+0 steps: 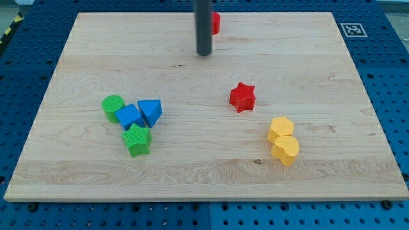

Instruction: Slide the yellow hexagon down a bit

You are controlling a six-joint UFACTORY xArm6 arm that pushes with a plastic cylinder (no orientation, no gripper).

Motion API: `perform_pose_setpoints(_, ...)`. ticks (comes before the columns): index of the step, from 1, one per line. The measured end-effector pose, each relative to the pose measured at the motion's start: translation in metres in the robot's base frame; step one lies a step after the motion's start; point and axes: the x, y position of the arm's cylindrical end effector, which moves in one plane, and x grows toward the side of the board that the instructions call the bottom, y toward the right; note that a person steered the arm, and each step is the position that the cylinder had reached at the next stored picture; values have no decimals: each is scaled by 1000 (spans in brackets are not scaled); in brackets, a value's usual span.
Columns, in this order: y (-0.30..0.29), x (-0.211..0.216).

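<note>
While my tip [204, 53], holding nothing, stands well apart, the yellow hexagon [280, 129] lies flat.

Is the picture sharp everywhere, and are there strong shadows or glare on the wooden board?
In the camera view, lighting is even and soft: the light wooden board shows no glare, and the red star block and the two yellow blocks cast only faint shadows. Blocks look sharp; my tip on the dark rod is slightly soft-edged.
</note>
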Motion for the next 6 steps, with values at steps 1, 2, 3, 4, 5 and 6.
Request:
perform_pose_setpoints(1, 77, 7)
perform_pose_setpoints(2, 123, 78)
perform_pose_setpoints(3, 136, 152)
perform_pose_setpoints(4, 137, 171)
perform_pose_setpoints(5, 114, 171)
perform_pose_setpoints(6, 74, 171)
